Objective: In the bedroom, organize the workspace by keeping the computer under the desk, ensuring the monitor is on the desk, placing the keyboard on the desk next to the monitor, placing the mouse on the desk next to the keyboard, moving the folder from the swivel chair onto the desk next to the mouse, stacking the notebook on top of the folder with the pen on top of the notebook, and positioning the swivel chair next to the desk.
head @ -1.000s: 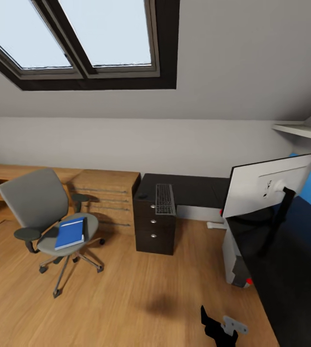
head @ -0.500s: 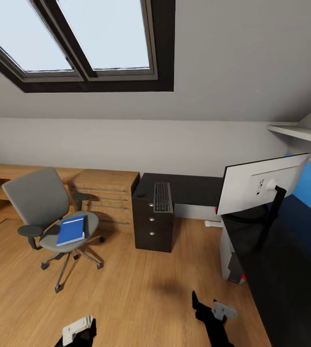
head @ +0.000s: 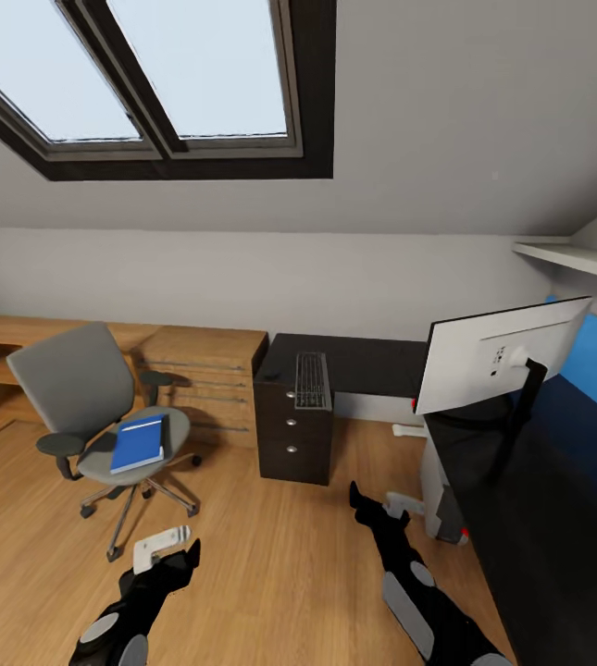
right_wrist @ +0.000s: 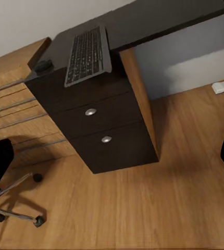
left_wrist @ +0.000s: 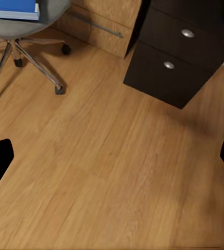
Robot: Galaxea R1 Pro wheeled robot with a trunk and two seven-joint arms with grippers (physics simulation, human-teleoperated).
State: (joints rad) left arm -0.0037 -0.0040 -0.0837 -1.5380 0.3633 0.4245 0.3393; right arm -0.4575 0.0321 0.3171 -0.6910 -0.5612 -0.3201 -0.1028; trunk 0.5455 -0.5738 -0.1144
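Observation:
The grey swivel chair (head: 76,393) stands at the left on the wood floor, with the blue folder (head: 139,443) flat on its seat. The keyboard (head: 313,379) and the small mouse (head: 273,376) lie on a black drawer cabinet (head: 292,435). On the black desk (head: 557,527) at the right stands the monitor (head: 502,356), its white back towards me. Under the desk sits the pale computer (head: 439,490). My left gripper (head: 170,548) and right gripper (head: 379,504) hover open over the floor, holding nothing. The notebook and pen are out of view.
A light wooden drawer chest (head: 204,375) stands between the chair and the cabinet. The chair's metal base (left_wrist: 26,57) with castors spreads over the floor. A white wall shelf (head: 576,254) sits above the desk. Bare plank floor (head: 270,564) lies ahead of me.
Both arms have come up and forward into the head view, the left appearing from the bottom edge. The head view shifted slightly a second ago; the furniture has stayed put.

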